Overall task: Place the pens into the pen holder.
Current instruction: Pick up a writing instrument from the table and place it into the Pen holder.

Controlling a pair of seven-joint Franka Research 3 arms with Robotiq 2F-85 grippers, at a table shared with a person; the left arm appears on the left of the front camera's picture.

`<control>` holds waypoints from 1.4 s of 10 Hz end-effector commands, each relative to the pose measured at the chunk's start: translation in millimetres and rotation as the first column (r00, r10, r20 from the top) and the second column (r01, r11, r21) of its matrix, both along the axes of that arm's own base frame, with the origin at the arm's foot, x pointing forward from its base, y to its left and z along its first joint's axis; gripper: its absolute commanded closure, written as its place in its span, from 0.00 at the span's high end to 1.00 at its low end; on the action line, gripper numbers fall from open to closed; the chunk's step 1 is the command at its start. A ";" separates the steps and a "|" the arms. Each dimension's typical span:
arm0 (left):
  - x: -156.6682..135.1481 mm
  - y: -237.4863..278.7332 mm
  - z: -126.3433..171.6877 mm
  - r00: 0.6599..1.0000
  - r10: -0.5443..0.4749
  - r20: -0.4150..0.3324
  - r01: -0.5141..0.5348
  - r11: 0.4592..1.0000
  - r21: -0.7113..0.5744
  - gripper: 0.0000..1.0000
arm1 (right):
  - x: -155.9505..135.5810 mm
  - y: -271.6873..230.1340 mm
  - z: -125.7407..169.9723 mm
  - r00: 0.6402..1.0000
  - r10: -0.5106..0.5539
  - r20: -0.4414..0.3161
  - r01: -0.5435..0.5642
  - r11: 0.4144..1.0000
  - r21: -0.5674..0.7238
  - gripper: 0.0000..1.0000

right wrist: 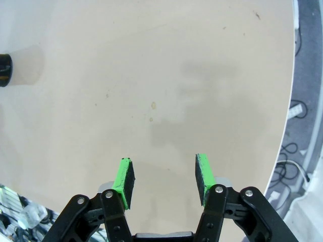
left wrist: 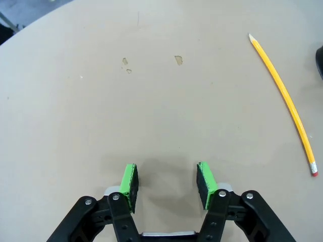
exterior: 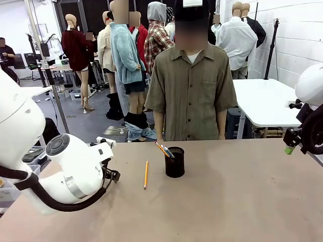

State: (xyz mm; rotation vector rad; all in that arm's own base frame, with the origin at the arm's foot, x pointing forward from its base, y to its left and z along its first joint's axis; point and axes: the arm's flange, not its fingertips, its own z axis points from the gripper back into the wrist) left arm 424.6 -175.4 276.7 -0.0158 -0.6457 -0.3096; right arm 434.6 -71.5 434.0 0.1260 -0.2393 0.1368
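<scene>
Over the tabletop (exterior: 242,201), hovering with left fingers (left wrist: 129,184) and right fingers (right wrist: 124,179) both open and empty, possibly risking scraping the surface or rolling the flat-lying yellow pencil (exterior: 146,175) away from the pen holder (exterior: 174,164).

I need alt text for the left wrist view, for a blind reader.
The left gripper, black with green pads, hangs open and empty above a beige table. A yellow pencil with a red end lies flat on it at the upper right, apart from the gripper.
</scene>
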 end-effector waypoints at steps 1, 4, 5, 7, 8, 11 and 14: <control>20.9 -53.8 65.3 0.998 0.031 -0.051 -0.028 0.998 0.064 0.62 | 0.0 2.3 -1.9 1.000 -0.021 -0.001 0.021 0.999 -0.035 0.62; 0.6 -6.0 -1.0 1.000 0.024 -0.006 -0.024 1.000 0.004 0.62 | 0.0 2.3 -1.9 1.000 -0.021 -0.001 0.021 0.999 -0.035 0.62; 0.6 -6.0 -1.0 1.000 0.024 -0.006 -0.024 1.000 0.004 0.62 | 0.0 2.3 -1.9 1.000 -0.021 -0.001 0.021 0.999 -0.035 0.62; 0.6 -6.0 -1.0 1.000 0.024 -0.006 -0.024 1.000 0.004 0.62 | 0.0 2.3 -1.9 1.000 -0.021 -0.001 0.021 0.999 -0.035 0.62; 0.6 -6.0 -1.0 1.000 0.024 -0.006 -0.024 1.000 0.004 0.62 | 0.0 2.3 -1.9 1.000 -0.021 -0.001 0.021 0.999 -0.035 0.62; 0.6 -6.0 -1.0 1.000 0.024 -0.006 -0.024 1.000 0.004 0.62 | 0.0 2.3 -1.9 1.000 -0.021 -0.001 0.021 0.999 -0.035 0.62; 0.6 -6.0 -1.0 1.000 0.024 -0.006 -0.024 1.000 0.004 0.62 | 0.0 2.3 -1.9 1.000 -0.021 -0.001 0.021 0.999 -0.035 0.62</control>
